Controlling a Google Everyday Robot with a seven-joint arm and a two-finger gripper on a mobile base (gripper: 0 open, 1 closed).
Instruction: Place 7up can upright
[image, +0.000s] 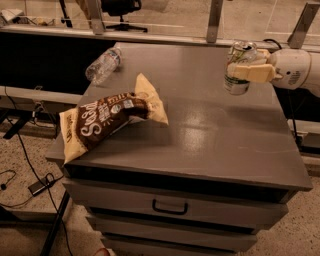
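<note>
The 7up can (237, 69) is a small silver-white can with green marking. It is upright above the right rear of the grey cabinet top (200, 130), its base well clear of the surface. My gripper (246, 70) reaches in from the right edge, and its cream fingers (250, 73) are around the can's middle. The white arm (297, 70) extends off the right side of the view.
A brown and cream snack bag (107, 117) lies on the left front of the top. A clear plastic water bottle (102, 65) lies on its side at the rear left. Drawers (170, 206) are below. Cables lie on the floor at the left.
</note>
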